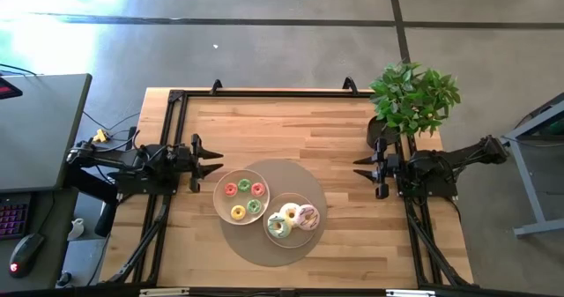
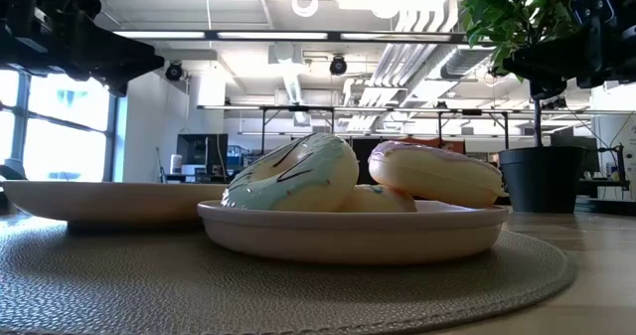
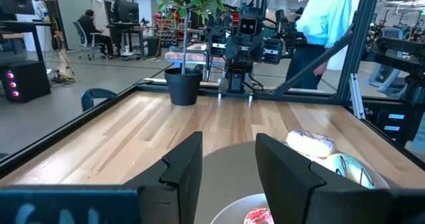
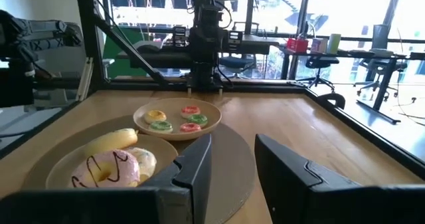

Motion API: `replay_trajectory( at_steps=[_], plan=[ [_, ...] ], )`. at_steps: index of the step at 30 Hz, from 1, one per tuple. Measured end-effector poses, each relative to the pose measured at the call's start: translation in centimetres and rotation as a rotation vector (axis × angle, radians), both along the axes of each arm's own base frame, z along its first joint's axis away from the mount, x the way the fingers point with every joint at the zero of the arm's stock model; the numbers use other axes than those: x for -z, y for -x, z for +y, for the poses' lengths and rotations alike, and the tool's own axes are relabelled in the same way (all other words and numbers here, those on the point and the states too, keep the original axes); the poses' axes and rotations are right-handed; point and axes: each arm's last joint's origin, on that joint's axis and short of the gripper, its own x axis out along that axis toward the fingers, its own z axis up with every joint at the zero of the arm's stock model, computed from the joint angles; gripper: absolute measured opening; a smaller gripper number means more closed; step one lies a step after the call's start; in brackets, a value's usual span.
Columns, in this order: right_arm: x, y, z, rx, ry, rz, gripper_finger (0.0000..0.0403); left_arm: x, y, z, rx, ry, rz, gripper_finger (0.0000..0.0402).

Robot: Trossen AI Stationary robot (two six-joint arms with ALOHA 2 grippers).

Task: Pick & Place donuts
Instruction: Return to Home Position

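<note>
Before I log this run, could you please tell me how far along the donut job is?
Looks finished. Five small donuts sit on one plate, three large donuts on the other plate. Nothing is in hand: the left end effector and right end effector are open and empty at the table's sides. No donut lies loose; nothing seems left to do.
</note>
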Motion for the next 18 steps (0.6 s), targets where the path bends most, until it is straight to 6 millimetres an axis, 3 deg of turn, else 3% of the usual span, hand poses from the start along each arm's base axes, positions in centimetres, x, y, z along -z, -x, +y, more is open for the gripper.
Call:
replay_trajectory(
  at_steps=[18],
  plan=[
    [-0.01, 0.0, 0.0, 0.0, 0.013, -0.001, 0.0113, 0.01, 0.0, 0.0, -0.001, 0.001, 0.0, 0.0138]
  ],
)
